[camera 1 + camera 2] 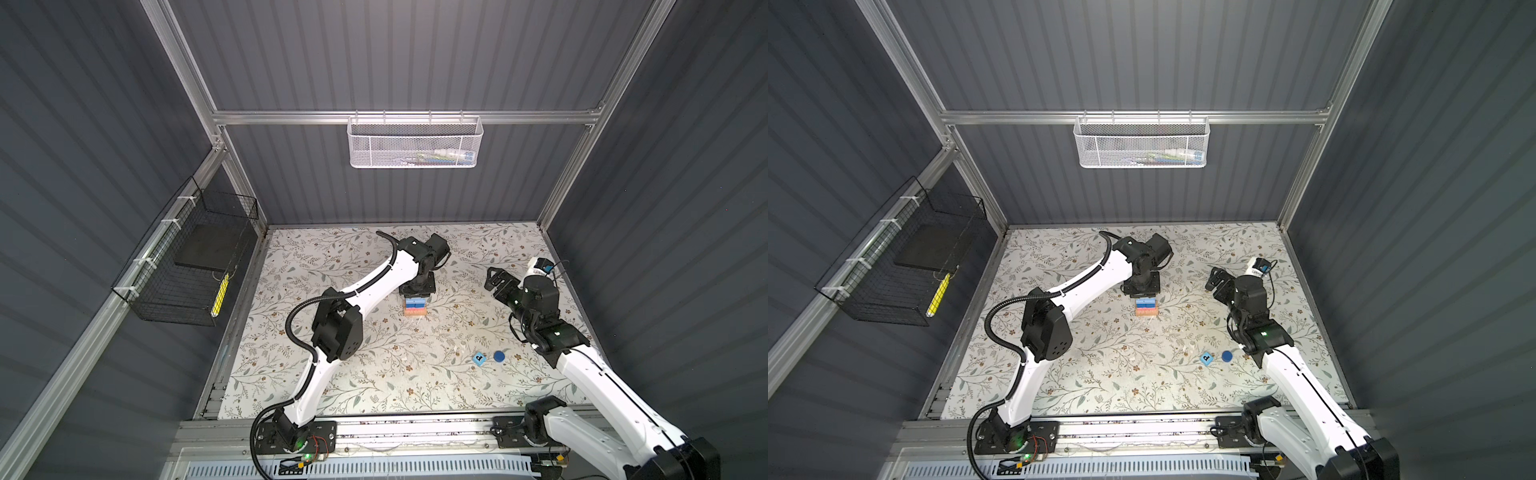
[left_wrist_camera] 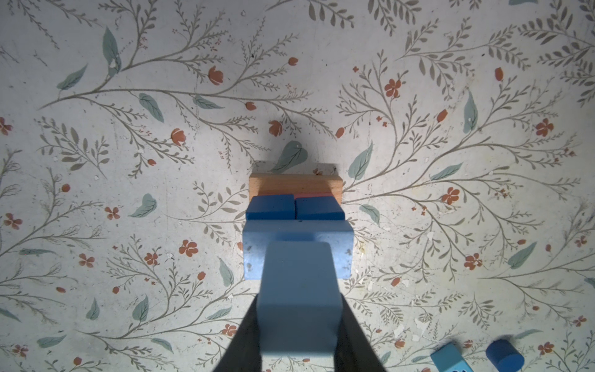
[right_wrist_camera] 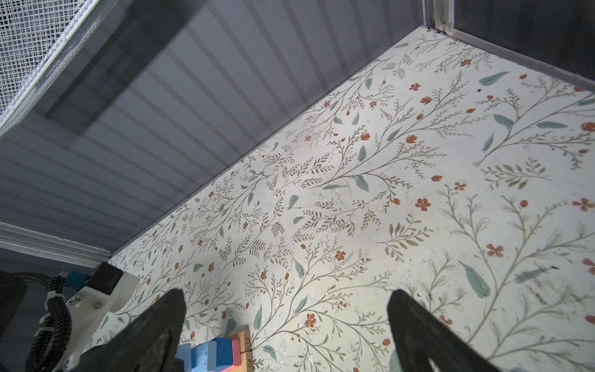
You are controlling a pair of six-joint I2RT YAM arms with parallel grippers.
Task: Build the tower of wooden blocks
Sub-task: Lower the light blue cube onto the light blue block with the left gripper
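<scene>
The wood block tower [image 1: 415, 307] [image 1: 1146, 308] stands mid-table: a tan bar [image 2: 294, 183] at the bottom, a pink bar, two dark blue cubes [image 2: 270, 207] and a light blue bar [image 2: 344, 251] on top. Directly above it, my left gripper [image 1: 417, 286] [image 2: 299, 302] is shut on a light blue cube [image 2: 299, 290]; whether the cube touches the bar I cannot tell. My right gripper [image 1: 494, 280] [image 3: 286, 299] hangs open and empty to the tower's right. The tower's edge [image 3: 222, 352] shows in the right wrist view.
A loose light blue lettered cube [image 1: 479, 358] [image 2: 450, 359] and a dark blue cylinder [image 1: 499, 355] [image 2: 504, 356] lie front right, near the right arm. A white mesh basket [image 1: 415, 143] hangs on the back wall, a black wire basket [image 1: 187, 266] on the left wall.
</scene>
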